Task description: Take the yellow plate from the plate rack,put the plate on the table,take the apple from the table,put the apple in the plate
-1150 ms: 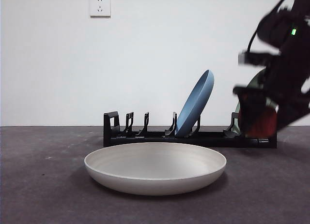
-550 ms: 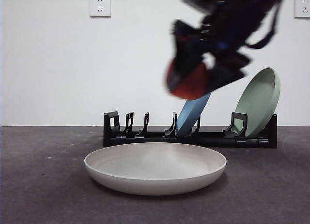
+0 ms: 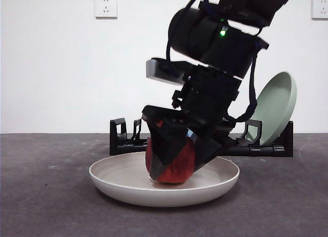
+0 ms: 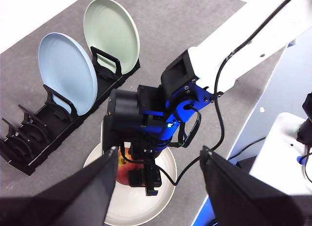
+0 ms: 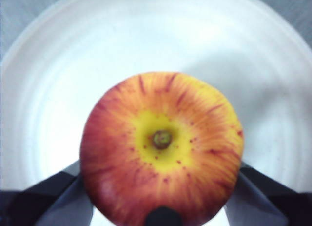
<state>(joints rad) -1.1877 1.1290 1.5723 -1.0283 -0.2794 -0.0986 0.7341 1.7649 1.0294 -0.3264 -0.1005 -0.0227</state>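
Clamping apple (image 5: 161,150) stem-end upward, right pincer (image 3: 179,157), inside yellow plate (image 3: 123,183)

the apple (image 5: 162,149) fills the middle of the right wrist view, its stem end facing the camera, yellow around the stem and streaked red toward the edges. the right gripper (image 5: 161,206) has a black jaw against each side of the apple, pressed to the fruit. beneath it lies the yellow plate (image 5: 58,74), pale and round, its raised rim curving along the edges, with grey table (image 5: 19,6) visible in the corners.
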